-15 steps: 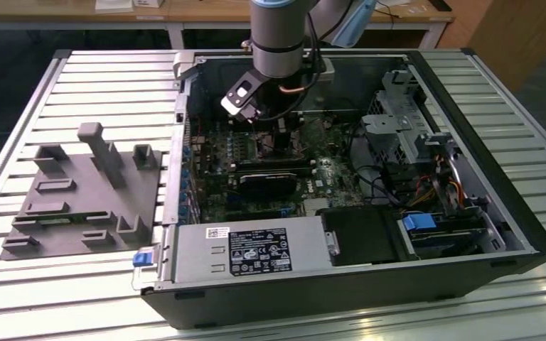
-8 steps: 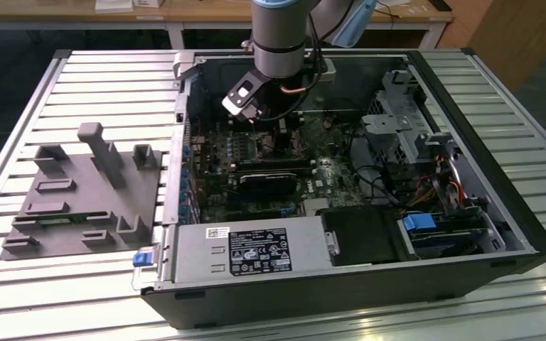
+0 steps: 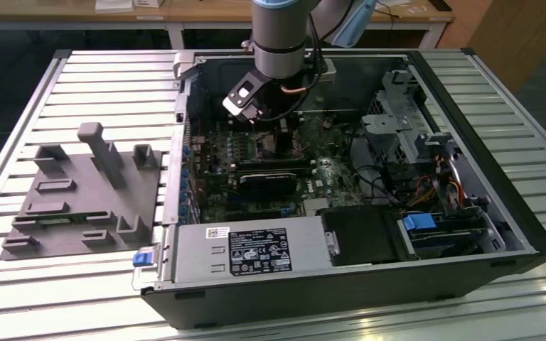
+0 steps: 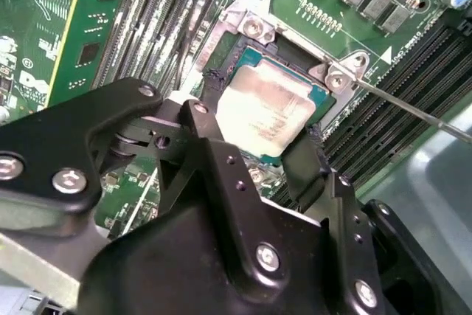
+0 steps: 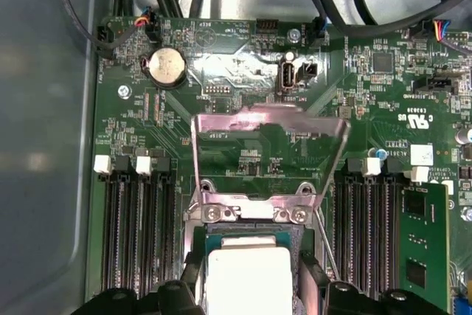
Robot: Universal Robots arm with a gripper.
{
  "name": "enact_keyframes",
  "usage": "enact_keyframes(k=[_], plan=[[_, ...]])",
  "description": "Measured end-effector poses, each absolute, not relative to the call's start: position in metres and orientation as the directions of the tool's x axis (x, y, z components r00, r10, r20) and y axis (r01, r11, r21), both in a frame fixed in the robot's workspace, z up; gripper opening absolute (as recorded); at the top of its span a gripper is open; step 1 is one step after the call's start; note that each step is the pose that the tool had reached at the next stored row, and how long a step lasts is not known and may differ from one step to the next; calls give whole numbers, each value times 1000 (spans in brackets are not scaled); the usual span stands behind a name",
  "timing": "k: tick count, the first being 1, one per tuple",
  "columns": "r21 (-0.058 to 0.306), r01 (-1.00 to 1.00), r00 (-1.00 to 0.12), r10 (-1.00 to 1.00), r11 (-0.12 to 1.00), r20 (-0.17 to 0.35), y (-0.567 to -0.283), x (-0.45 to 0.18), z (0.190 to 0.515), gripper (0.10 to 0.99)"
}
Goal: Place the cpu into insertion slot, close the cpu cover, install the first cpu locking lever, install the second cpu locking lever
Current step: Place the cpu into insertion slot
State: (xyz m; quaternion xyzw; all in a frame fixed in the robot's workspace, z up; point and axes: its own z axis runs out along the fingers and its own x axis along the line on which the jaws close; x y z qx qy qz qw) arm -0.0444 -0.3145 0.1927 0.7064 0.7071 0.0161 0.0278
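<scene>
In the exterior view the claw point(image 3: 268, 128) hangs inside the open computer case point(image 3: 500, 263) on the slatted tabletop point(image 3: 102, 85). In the second wrist view its 2 fingers point(image 4: 310, 156) look clamped on opposite edges of the cpu point(image 4: 265, 112), which sits over the insertion slot point(image 4: 291, 49). Any skew on release could bend the contacts. In the first wrist view the cpu cover point(image 5: 269, 119) stands raised beyond the cpu and could drop onto the claw.

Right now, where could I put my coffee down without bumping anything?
Bare slatted table on the exterior view's right of the computer case, and beyond the grey fixture block. Inside the case is crowded, especially around the gripper holding the cpu.
</scene>
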Motion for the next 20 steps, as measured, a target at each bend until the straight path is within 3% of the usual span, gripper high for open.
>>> enact_keyframes(k=[20], plan=[[62,998,0,1000,2,-17,-315,-44,195,612]])
